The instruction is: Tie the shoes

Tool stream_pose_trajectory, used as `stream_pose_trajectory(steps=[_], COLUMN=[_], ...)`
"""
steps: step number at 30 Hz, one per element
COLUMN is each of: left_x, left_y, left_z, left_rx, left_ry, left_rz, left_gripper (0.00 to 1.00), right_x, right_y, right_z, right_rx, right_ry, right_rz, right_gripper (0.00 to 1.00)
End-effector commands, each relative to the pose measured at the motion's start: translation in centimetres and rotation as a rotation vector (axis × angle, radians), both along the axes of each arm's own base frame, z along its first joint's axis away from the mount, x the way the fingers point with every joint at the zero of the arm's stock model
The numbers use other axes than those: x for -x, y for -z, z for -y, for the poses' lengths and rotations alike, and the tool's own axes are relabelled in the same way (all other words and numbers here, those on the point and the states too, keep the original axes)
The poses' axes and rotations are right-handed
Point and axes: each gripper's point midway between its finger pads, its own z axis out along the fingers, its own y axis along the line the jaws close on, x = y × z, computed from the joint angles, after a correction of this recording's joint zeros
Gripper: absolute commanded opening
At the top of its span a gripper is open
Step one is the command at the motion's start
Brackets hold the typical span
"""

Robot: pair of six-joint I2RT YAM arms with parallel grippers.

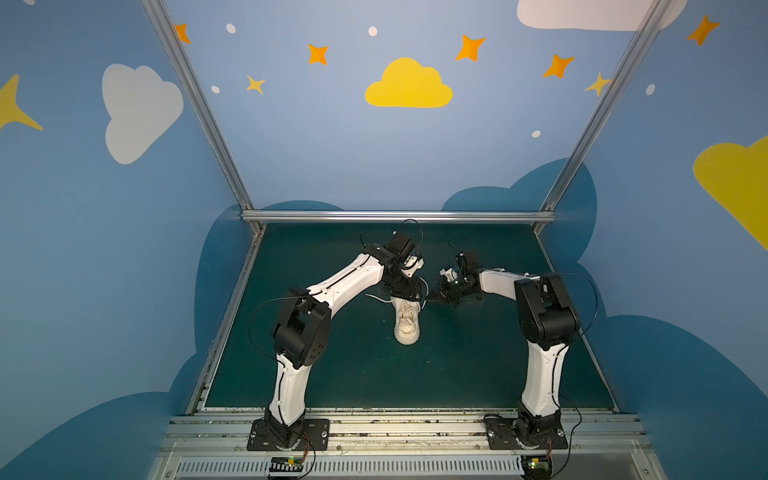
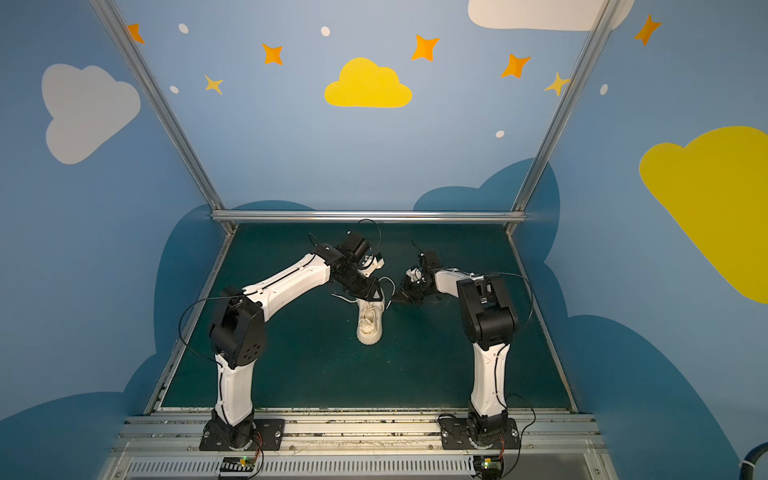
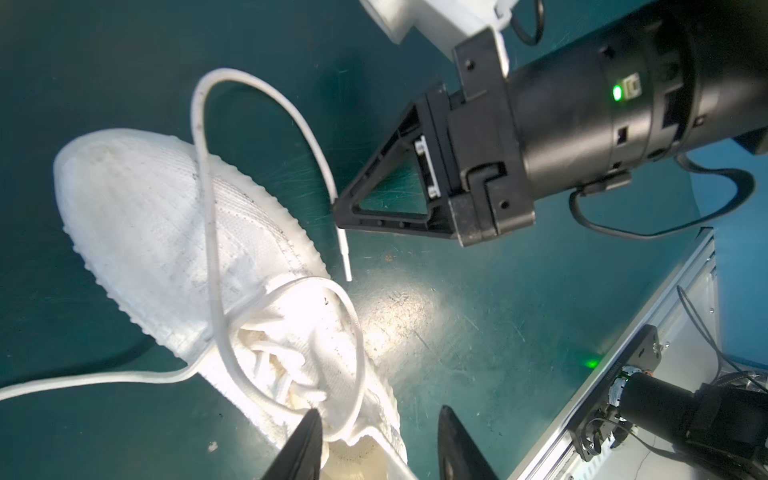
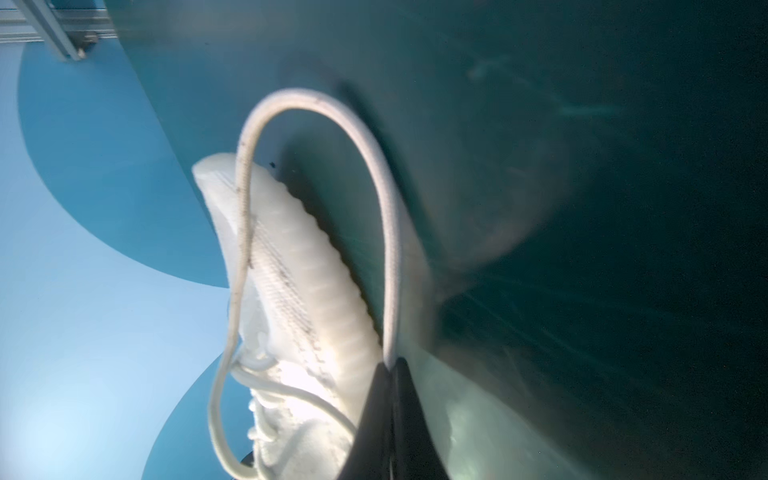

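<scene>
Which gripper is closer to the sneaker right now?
Left. The left gripper hovers over the sneaker at its collar, jaws apart; the right gripper sits beside it, shut on the lace.

The sneaker lies on the mat; left gripper above its heel end, right gripper just right, on its lace.

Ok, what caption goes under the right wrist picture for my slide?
The right gripper pinches a lace arching up from the white sneaker.

Top view edges warped; glare on mat; rt wrist view blurry.
</scene>
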Motion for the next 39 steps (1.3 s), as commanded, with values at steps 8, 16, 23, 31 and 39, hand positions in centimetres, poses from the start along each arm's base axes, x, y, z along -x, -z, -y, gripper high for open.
stream_pose_trajectory(steps=[8, 16, 23, 31, 39], left_x=[0.1, 0.1, 0.3, 0.6, 0.5], left_y=[-0.3, -0.1, -0.3, -0.3, -0.6], left_z=[0.4, -0.1, -0.3, -0.7, -1.5], left_rx=[0.013, 0.008, 0.01, 0.007, 0.006], left_ry=[0.007, -0.005, -0.006, -0.012, -0.024], left_rz=[-0.009, -0.007, -0.005, -0.002, 0.006], left_gripper=[0.45, 0.45, 0.45, 0.45, 0.45], right_x=[-0.6, -0.1, 0.8, 2.0, 3.0], right_y=[-0.3, -0.2, -0.3, -0.1, -1.0], right_z=[-1.3, -1.9, -1.9, -1.9, -3.0], right_rx=[-0.087, -0.144, -0.18, -0.198, -0.241], right_ry=[-0.022, -0.038, -0.04, -0.043, -0.088], right_rz=[-0.006, -0.028, -0.052, -0.075, -0.076], right_gripper=[0.0, 0.0, 0.0, 0.0, 0.0])
